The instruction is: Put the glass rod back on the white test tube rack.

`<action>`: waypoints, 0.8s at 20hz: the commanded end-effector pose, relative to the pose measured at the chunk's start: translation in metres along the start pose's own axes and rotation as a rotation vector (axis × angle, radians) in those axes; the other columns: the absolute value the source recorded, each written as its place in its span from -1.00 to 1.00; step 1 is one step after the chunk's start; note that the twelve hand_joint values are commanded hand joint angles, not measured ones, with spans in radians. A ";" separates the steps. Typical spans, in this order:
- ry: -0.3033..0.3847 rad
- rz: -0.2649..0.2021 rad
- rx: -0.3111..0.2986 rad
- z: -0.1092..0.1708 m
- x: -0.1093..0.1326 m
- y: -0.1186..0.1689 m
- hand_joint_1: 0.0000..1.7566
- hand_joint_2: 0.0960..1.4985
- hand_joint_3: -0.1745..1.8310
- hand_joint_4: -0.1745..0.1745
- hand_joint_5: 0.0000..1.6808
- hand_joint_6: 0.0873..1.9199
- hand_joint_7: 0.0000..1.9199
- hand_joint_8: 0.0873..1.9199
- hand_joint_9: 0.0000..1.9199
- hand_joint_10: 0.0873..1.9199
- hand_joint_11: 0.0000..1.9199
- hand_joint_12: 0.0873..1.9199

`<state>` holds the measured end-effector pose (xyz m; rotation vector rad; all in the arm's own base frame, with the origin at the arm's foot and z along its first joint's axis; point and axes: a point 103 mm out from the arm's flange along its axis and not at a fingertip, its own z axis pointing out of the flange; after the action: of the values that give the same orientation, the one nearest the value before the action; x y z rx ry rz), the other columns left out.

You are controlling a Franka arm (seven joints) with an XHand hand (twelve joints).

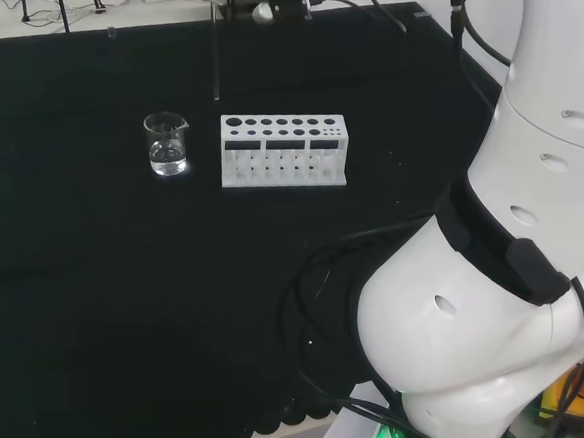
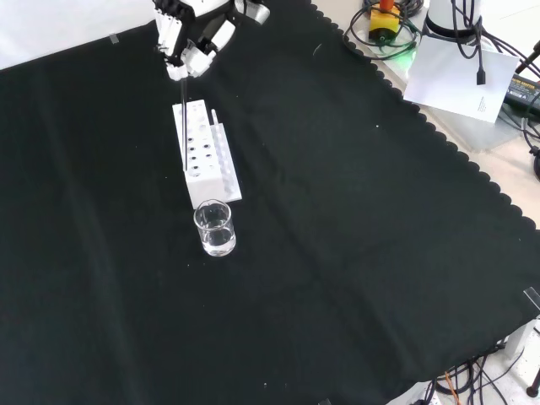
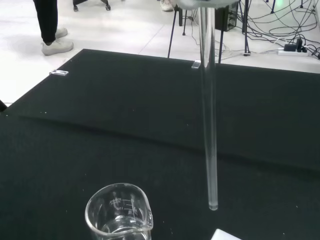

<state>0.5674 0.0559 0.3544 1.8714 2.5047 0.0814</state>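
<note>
Glass rod (image 3: 209, 125) being seen as clear, smooth, glossy. Beaker (image 2: 214, 228) being shown as clear glass, shiny, liquid inside. Rack (image 1: 283, 150) being rendered as white matt plastic. Cloth (image 2: 354, 253) being shown as black, matt, scalloped edge at right of front view.

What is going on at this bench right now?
The robot's hand holds a glass rod upright, its fingers curled round the top end. The rod hangs above the cloth near the white test tube rack, not yet set on it. A glass beaker with a little clear liquid stands on the black cloth beside the rack.
</note>
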 end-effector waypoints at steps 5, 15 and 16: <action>-0.011 0.029 -0.011 -0.007 -0.010 -0.026 0.48 0.39 -0.83 -1.00 0.25 -0.45 0.17 0.08 0.59 -0.06 0.65 -0.17; -0.029 0.020 -0.025 -0.003 -0.003 -0.051 0.48 0.39 -0.83 -1.00 0.25 -0.45 0.17 0.08 0.59 -0.06 0.65 -0.17; -0.034 0.017 -0.026 -0.001 -0.001 -0.055 0.48 0.39 -0.83 -1.00 0.25 -0.45 0.17 0.08 0.59 -0.06 0.65 -0.17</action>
<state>0.5258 0.0384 0.3550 1.8882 2.4631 0.0791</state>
